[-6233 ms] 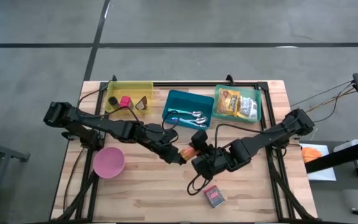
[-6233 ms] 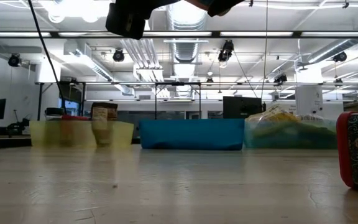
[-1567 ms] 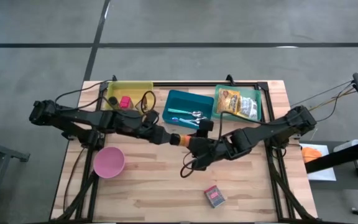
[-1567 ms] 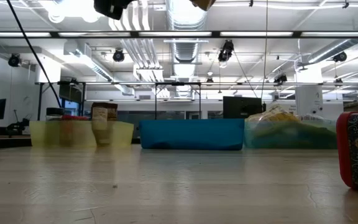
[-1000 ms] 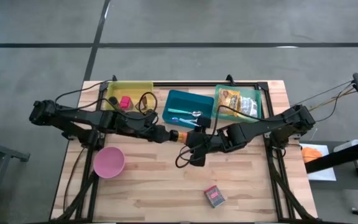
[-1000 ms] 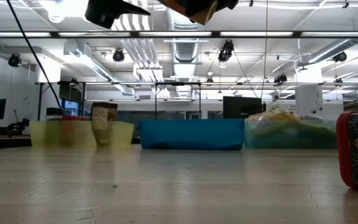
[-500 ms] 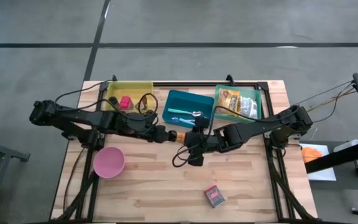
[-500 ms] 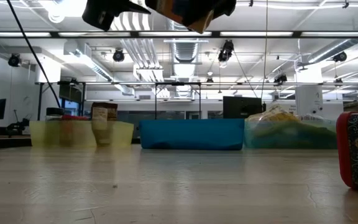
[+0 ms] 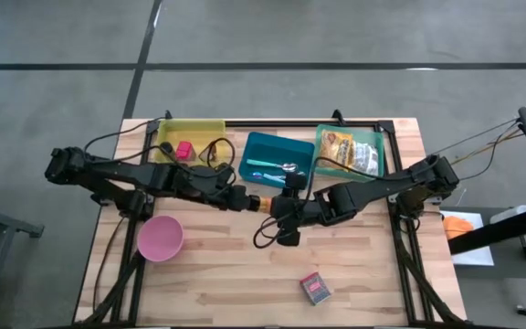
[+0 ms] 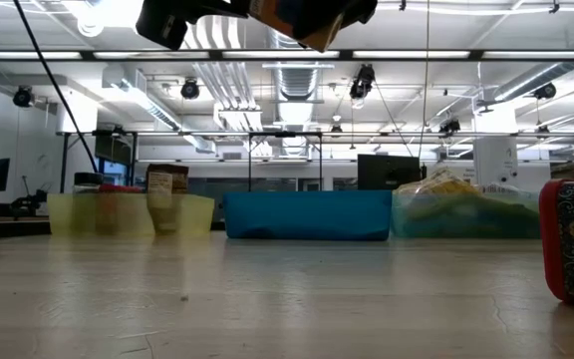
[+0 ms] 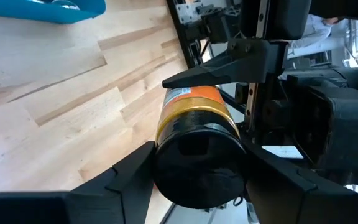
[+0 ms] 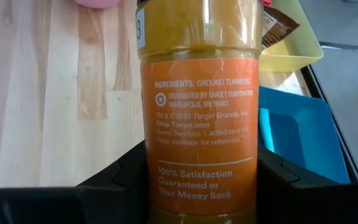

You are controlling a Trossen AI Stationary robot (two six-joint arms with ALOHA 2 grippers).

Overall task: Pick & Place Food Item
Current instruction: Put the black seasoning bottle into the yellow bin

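Fingers [image 12: 114,180] of the right gripper [image 12: 197,180] are clamping the orange body of the turmeric jar [image 12: 197,93], while the left gripper [image 11: 197,168] is facing it end-on, its own fingers [image 11: 132,180] flanking the black lid and appearing to press against both sides of it. Both arms are meeting at the middle of the high view, so the jar [image 9: 261,202] is hanging in the air above the wooden table [image 9: 217,265], just below the teal bin [image 9: 277,157] in that frame and to the right of the pink bowl [image 9: 160,238]. This is looking like a hand-over, and the risk is sitting in its timing: if the right gripper is letting go before the left one is squeezing firmly, the smooth round lid is likely slipping out and the jar is dropping onto the boards and rolling, perhaps off the edge. A grip taken only on the lid is also offering a short hold on a long jar, so the body may be sagging or twisting free once it is carried alone. If both grippers are pulling while each is clenched, the jar may be wrenched askew or the lid loosened, and the two wrists are crowding close enough to be knocking together
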